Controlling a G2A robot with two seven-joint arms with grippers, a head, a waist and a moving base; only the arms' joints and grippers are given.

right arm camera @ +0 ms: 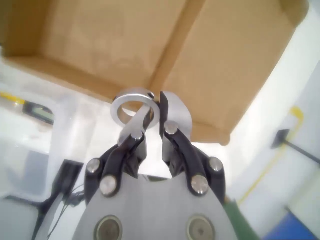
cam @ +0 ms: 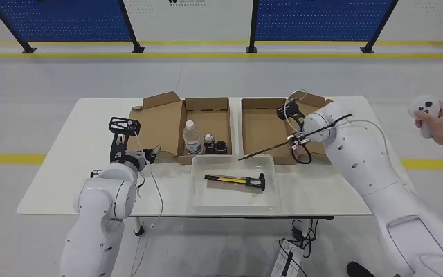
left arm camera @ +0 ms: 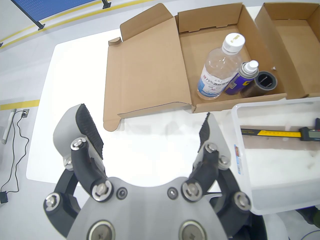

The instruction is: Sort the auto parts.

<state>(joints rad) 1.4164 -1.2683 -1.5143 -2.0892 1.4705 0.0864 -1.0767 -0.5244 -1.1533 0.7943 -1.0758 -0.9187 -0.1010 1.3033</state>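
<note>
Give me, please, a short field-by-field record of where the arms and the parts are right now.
Left gripper: open, holding nothing, over the table near the left box's flap
Right gripper: shut on a metal ring, one finger through its hole, above the right box's near edge
Left box: clear bottle, spray can and black cylinder standing together in a near corner
Right box: open, beside the left box
Clear tub: holds a caliper, lying flat
</note>
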